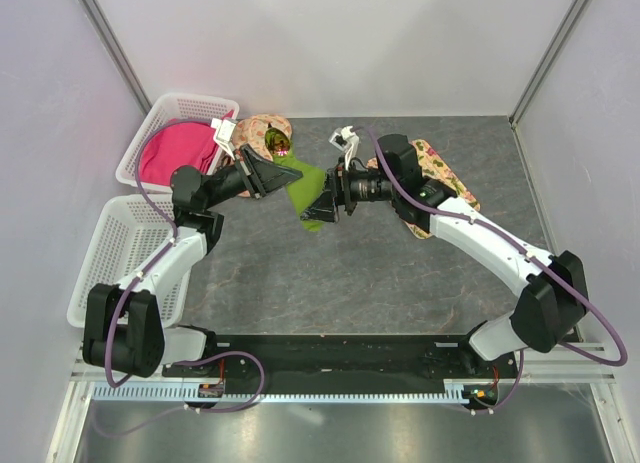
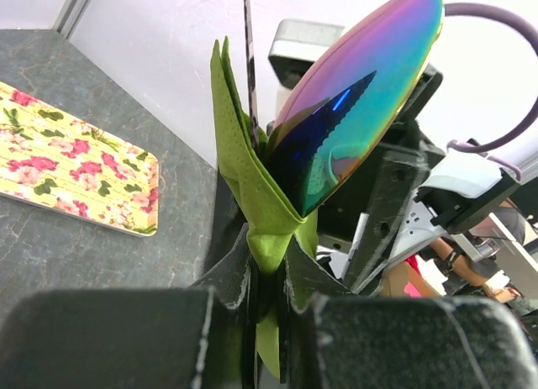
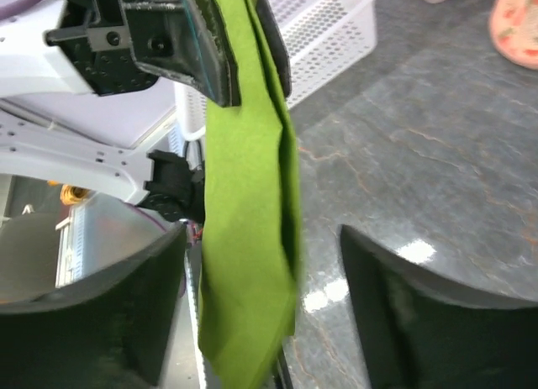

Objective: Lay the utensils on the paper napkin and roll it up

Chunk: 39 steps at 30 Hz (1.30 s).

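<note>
Aloft, napkin (image 2: pixel 239 158) inside left end effector (image 2: pixel 267 281)

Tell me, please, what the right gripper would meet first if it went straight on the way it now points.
Most likely the paper napkin, hanging in line with the open jaws of the right gripper. The left gripper, clamping its top, lies just beyond. Depth is hard to judge.

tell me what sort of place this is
Probably a robotics lab work cell, not a home: a left arm and right arm bolted to one table, plain white enclosure walls with metal frame posts, and white plastic baskets.
</note>
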{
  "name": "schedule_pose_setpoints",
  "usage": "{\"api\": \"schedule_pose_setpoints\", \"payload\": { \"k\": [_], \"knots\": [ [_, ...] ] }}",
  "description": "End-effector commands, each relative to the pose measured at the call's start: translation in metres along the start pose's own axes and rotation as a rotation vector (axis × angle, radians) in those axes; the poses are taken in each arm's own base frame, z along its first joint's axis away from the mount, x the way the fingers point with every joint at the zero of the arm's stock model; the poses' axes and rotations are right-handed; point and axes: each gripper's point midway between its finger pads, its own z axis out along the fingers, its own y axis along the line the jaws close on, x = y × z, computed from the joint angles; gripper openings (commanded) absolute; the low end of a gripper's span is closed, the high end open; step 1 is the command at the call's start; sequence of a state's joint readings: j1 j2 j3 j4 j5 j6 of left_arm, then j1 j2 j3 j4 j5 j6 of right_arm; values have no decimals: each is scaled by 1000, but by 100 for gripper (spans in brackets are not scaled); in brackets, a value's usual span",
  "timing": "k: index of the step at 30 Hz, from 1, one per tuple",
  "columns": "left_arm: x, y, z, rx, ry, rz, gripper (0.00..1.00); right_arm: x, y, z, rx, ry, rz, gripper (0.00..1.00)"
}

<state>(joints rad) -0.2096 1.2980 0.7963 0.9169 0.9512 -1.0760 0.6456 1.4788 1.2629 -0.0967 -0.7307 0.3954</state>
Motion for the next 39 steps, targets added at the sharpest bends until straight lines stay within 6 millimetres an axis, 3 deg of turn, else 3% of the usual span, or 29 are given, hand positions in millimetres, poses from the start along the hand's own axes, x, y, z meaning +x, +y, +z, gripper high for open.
{"api": "schedule_pose_setpoints", "payload": {
  "k": [1,2,7,8,10,19,20,22,24,29,30,31,33,36,37,39],
  "knots": [
    [-21,-41,2,93,-35,78,2,-11,27,2,-156,-37,-24,66],
    [-21,-44,1,96,-35,82,2,-10,30,2,-171,-37,-17,54],
    [-22,-51,0,115,-31,94,2,-3,44,-3,-257,-27,33,24],
    [-23,-54,0,119,-31,96,2,-1,44,-4,-260,-25,43,13],
    [-25,-58,0,129,-30,101,2,2,44,-3,-267,-23,56,1],
    [-26,-52,1,109,-34,79,2,-2,54,-10,-296,-68,71,0],
    [-25,-51,1,109,-30,74,2,-2,52,-10,-286,-71,79,2],
    [-24,-52,0,109,-31,78,2,-1,47,-9,-256,-56,85,20],
    [-23,-50,0,104,-32,71,2,0,45,-8,-246,-54,80,0],
    [-23,-49,0,95,-37,64,2,-1,41,-6,-229,-61,86,0],
    [-25,-50,0,96,-40,65,2,1,40,-6,-214,-51,92,4],
    [-24,-50,0,94,-41,65,2,1,38,-6,-205,-52,87,34],
    [-23,-46,0,89,-38,56,2,0,39,-6,-205,-50,83,41],
    [-21,-43,0,82,-41,41,2,-4,38,-8,-190,-57,79,35],
    [-22,-43,0,83,-42,39,2,-5,37,-9,-189,-58,73,1],
    [-22,-43,0,84,-43,38,2,-4,37,-10,-194,-61,45,0]
  ]
}}
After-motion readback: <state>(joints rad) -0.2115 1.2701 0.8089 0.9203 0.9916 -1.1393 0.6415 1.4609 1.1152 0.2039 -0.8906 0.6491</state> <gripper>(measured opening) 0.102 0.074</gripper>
